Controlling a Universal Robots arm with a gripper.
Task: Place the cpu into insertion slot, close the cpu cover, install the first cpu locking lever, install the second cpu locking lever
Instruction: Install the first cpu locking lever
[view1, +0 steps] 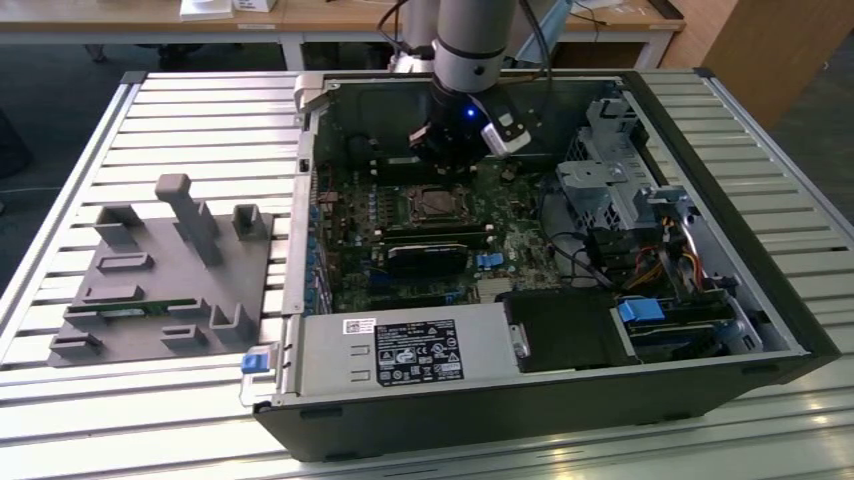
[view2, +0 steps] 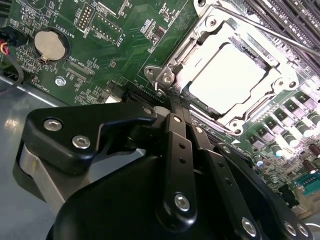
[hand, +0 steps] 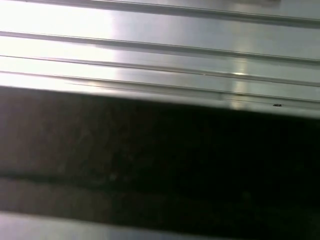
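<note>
Second wrist view, left to right: my gripper (view2: 175, 102) has its fingers pressed together, empty, tips at the corner of the cpu cover (view2: 212, 45), which lies shut over the seated cpu (view2: 227, 77); I'd press gently, staying square

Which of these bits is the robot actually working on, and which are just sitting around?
In the job: cpu, in its socket; cpu cover, down around it; gripper, beside the cover's corner.

Just lying about: grey fixture block; coin battery; black card.
</note>
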